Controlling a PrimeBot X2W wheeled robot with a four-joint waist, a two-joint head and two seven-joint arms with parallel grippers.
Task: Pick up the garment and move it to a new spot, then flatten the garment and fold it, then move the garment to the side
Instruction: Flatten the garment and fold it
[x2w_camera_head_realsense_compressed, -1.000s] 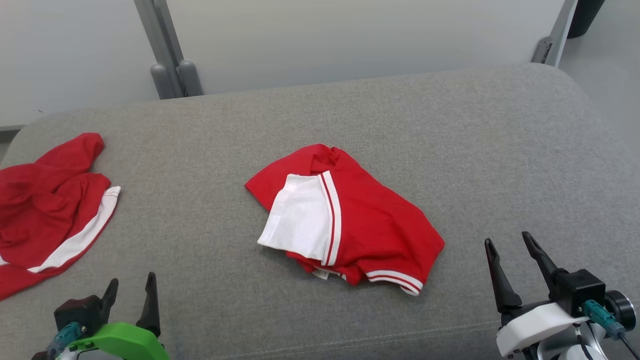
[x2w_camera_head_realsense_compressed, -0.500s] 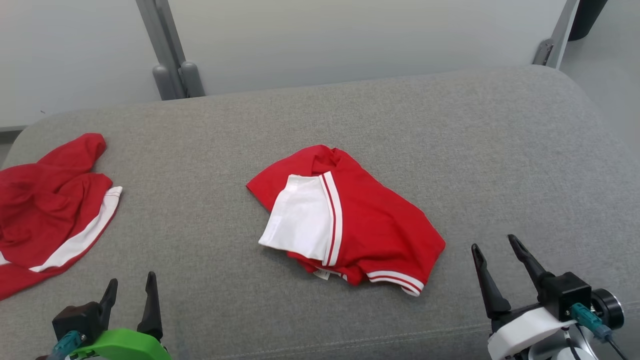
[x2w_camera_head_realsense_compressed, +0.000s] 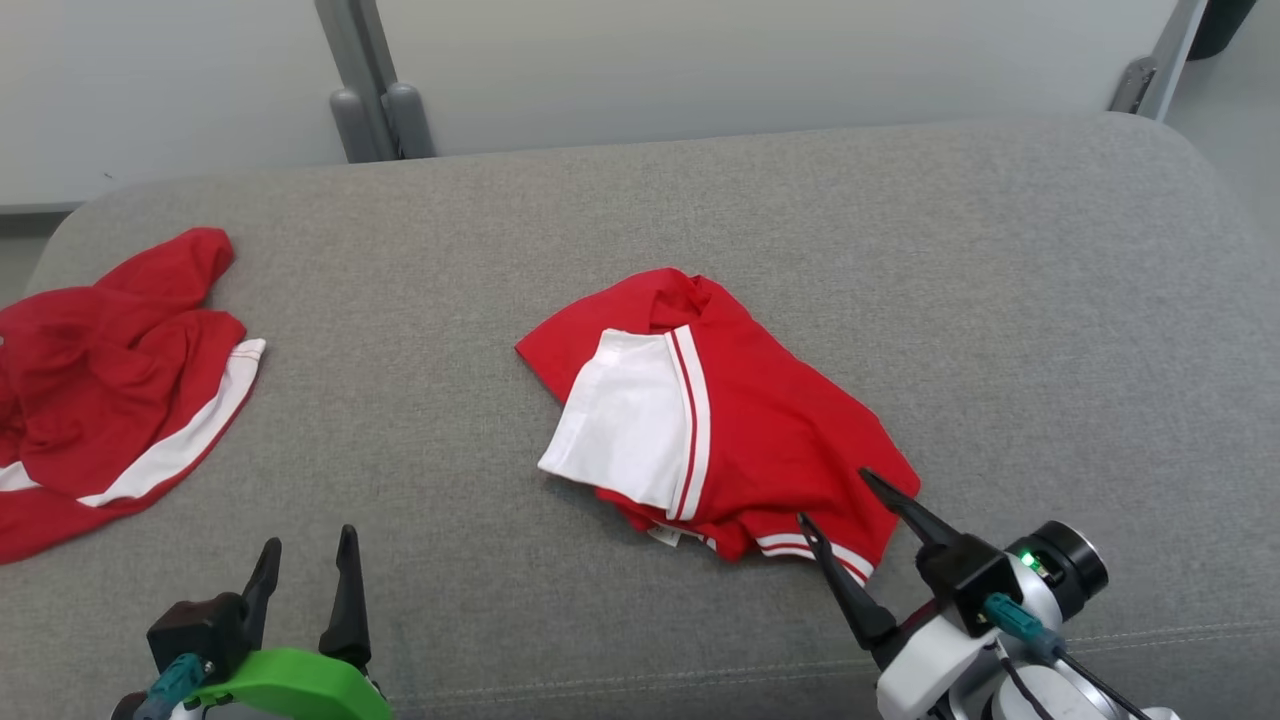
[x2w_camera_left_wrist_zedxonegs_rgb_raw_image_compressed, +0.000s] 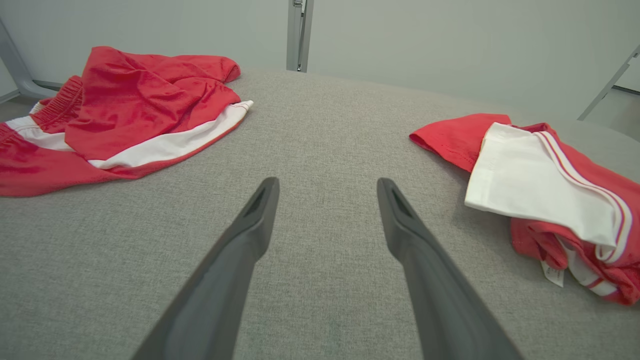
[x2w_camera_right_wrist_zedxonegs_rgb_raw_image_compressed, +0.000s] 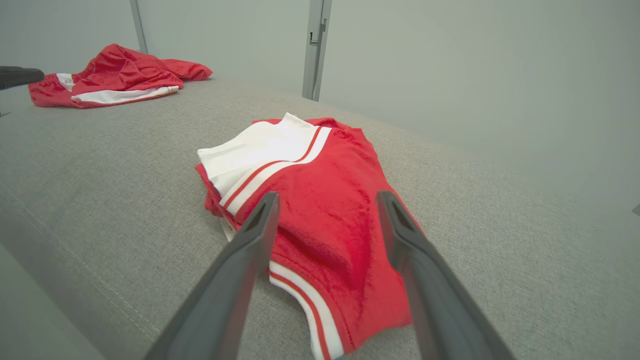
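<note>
1. In the head view I see the folded red-and-white garment (x2w_camera_head_realsense_compressed: 780, 430) lying mid-surface (x2w_camera_head_realsense_compressed: 1000, 300). The right end effector (x2w_camera_head_realsense_compressed: 831, 495) is released, its fingers spread at the garment's near striped corner.
2. The right wrist view shows those fingers flanking the red cloth; I cannot tell if they touch it.
3. The left end effector (x2w_camera_head_realsense_compressed: 310, 538) is released over bare fabric. Its wrist view reveals a gathered waistband (x2w_camera_left_wrist_zedxonegs_rgb_raw_image_compressed: 60, 100) on the second red garment (x2w_camera_head_realsense_compressed: 110, 400).

Bare lab-like test room, grey upholstered bench (x2w_camera_head_realsense_compressed: 700, 210), plain pale partition panels (x2w_camera_head_realsense_compressed: 760, 60), grey metal posts (x2w_camera_head_realsense_compressed: 372, 95)
</note>
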